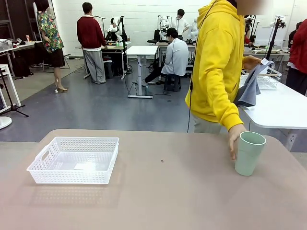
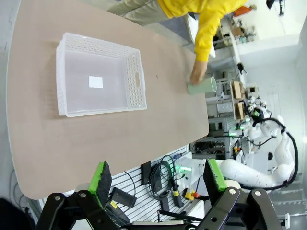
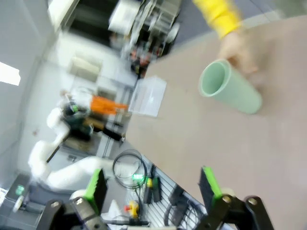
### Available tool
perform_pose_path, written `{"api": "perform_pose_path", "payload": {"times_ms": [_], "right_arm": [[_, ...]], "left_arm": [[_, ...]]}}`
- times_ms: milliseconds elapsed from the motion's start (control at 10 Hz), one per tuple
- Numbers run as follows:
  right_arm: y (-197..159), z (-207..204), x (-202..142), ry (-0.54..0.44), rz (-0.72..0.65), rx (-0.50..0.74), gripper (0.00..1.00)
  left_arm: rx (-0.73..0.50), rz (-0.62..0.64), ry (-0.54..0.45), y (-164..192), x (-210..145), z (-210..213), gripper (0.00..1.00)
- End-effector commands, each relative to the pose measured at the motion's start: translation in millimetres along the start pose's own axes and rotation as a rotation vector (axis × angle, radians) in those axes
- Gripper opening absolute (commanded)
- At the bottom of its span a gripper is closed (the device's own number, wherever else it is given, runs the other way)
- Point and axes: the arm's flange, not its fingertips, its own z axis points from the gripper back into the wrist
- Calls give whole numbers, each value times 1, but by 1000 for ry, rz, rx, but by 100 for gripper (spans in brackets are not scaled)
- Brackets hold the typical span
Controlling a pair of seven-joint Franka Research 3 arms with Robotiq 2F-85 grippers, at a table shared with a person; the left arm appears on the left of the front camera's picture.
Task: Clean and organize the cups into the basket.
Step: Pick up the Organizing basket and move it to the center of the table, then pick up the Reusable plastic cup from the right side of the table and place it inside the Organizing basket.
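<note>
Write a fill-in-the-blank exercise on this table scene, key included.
The upright cup is pale mint ____.
The person's hand at the cup comes out of a ____ sleeve.
The number of cups lying in the basket is ____.
The left claw and the right claw both stand ____.
Missing words: green; yellow; zero; open.

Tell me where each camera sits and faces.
Front: between the arms, looking across the table at the person's hand at the mint cup; basket left.
Left wrist: above the near table edge, looking down past the open left pincer at basket and cup.
Right wrist: blurred, looking past the open right pincer at the cup.
Shared: cup and hand.
</note>
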Motion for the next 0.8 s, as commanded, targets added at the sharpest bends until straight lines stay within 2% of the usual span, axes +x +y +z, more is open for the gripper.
{"api": "perform_pose_path", "payload": {"times_ms": [0, 100, 200, 300, 400, 500, 600, 700], "right_arm": [[-17, 1, 42, 116, 303, 63, 100], [-14, -3, 52, 206, 462, 45, 100], [-10, -8, 62, 255, 608, 53, 100], [-7, -14, 71, 268, 714, 60, 100], [-9, -21, 73, 274, 753, 53, 100], [-17, -31, 71, 244, 753, 19, 100], [-23, -37, 67, 213, 748, 11, 100], [-21, -34, 64, 85, 596, -73, 100]], "left_arm": [[106, -125, 79, -42, 25, 10, 100], [194, -146, 145, -62, 39, 6, 100], [327, -174, 191, -79, 49, -4, 100], [456, -174, 231, -92, 61, -22, 100], [556, -157, 233, -97, 68, -41, 100], [624, -134, 178, -96, 73, -62, 100], [617, -110, 134, -94, 75, -74, 100], [576, -111, -23, -93, 73, -69, 100]]}}
